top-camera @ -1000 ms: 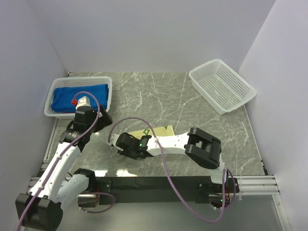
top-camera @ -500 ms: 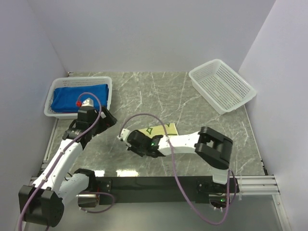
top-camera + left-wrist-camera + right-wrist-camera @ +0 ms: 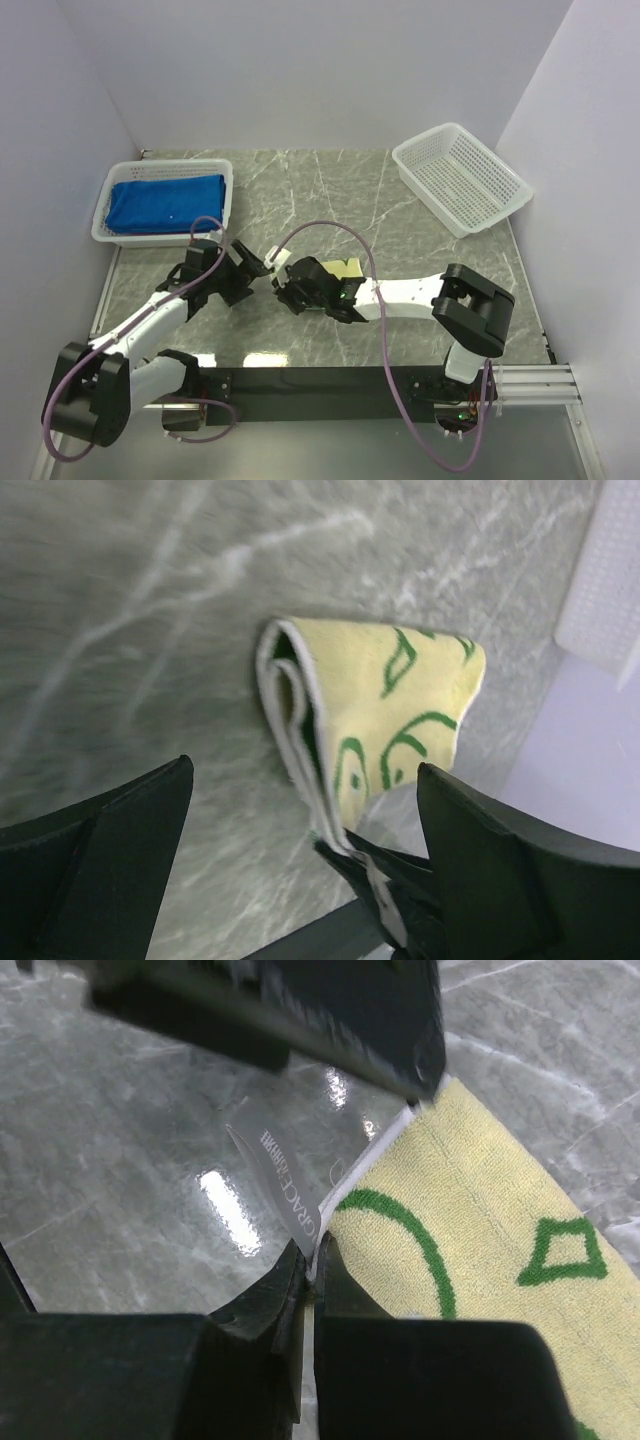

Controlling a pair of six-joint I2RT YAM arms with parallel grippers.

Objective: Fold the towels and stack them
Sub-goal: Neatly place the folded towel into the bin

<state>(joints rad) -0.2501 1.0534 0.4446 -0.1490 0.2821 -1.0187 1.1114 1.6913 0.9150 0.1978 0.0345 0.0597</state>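
A pale yellow towel (image 3: 400,700) with green motifs lies folded over on the marble table; from above only a small part (image 3: 346,268) shows beside the right arm. My right gripper (image 3: 312,1260) is shut on the towel's white hem (image 3: 385,1140), next to its label (image 3: 285,1185), and sits mid-table (image 3: 290,290). My left gripper (image 3: 300,860) stands wide open, facing the towel's folded edge and the right gripper's tips without touching cloth; seen from above (image 3: 250,270) it is just left of the right gripper. A royal blue towel (image 3: 165,203) lies folded in the left basket (image 3: 225,170).
An empty white lattice basket (image 3: 460,178) stands at the back right. The left arm stretches low across the front left of the table. One left finger (image 3: 300,1010) fills the top of the right wrist view. White walls enclose the table.
The left arm swung from beside the blue-towel basket down to the yellow towel. The right gripper shut on the towel's hem and lifted it a little.
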